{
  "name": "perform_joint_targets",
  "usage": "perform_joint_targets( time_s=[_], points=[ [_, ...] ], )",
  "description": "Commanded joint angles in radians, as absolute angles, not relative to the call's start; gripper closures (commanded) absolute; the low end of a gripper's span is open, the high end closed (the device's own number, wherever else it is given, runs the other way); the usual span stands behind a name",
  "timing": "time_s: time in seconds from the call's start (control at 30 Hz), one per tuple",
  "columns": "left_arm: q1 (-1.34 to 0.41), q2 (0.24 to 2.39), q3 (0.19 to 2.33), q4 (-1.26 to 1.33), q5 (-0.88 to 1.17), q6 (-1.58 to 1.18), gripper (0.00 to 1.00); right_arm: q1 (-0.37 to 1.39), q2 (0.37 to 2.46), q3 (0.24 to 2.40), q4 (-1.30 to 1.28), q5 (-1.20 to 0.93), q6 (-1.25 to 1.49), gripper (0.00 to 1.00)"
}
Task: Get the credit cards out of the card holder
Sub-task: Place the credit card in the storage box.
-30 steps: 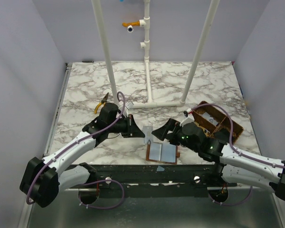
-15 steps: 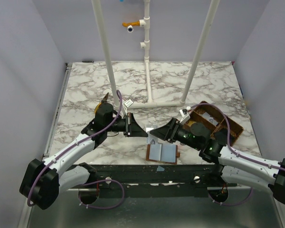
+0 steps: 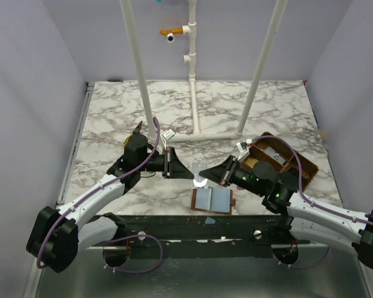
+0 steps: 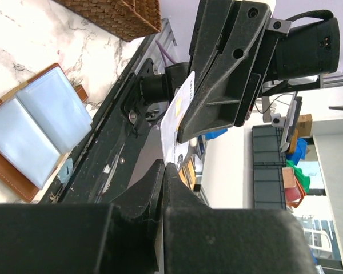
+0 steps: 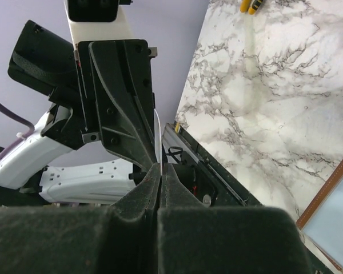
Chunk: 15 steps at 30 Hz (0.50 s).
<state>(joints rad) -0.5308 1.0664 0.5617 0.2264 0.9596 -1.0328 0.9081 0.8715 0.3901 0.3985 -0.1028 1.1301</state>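
The card holder (image 3: 211, 200) lies open on the table near the front edge, blue-grey pockets up; it also shows in the left wrist view (image 4: 34, 131) and at the corner of the right wrist view (image 5: 334, 214). Above it, a pale white credit card (image 3: 199, 182) hangs in the air between the two grippers. My left gripper (image 3: 191, 176) is shut on one edge of the card (image 4: 177, 114), its own tips (image 4: 164, 166) pressed together. From the other side my right gripper (image 3: 203, 172) is shut on the same card (image 5: 158, 134), jaws (image 5: 160, 166) tight on its thin edge.
A brown woven divided basket (image 3: 292, 162) stands at the right, behind the right arm, with pale flat items inside. A white pipe frame (image 3: 199, 133) rises from the middle of the table. Yellow-handled pliers (image 3: 132, 138) lie behind the left arm.
My right gripper has risen a little and shut on the card from wide open. The left gripper has risen a little, holding the card.
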Motion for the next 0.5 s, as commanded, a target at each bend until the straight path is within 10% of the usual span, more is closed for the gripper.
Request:
perform_joint_targets(
  time_s=[0.0,0.07,0.23,0.47],
  points=[
    [-0.526,1.057,0.576,0.152,0.962,-0.974,0.93,0.903,0.873,0.39,0.375,-0.104,1.129,0.99],
    [-0.526,1.048,0.588,0.096,0.941,-0.94,0.78,0.904,0.869,0.399,0.349,-0.089,1.123,0.99],
    [-0.526,1.012,0.626,-0.06,0.837,-0.871,0.02,0.904,0.871,0.467,0.204,-0.041,1.096,0.99],
    [-0.526,0.987,0.736,-0.351,0.584,-0.739,0.02,0.904,0.843,0.522,0.024,0.073,1.065,0.99]
  ],
)
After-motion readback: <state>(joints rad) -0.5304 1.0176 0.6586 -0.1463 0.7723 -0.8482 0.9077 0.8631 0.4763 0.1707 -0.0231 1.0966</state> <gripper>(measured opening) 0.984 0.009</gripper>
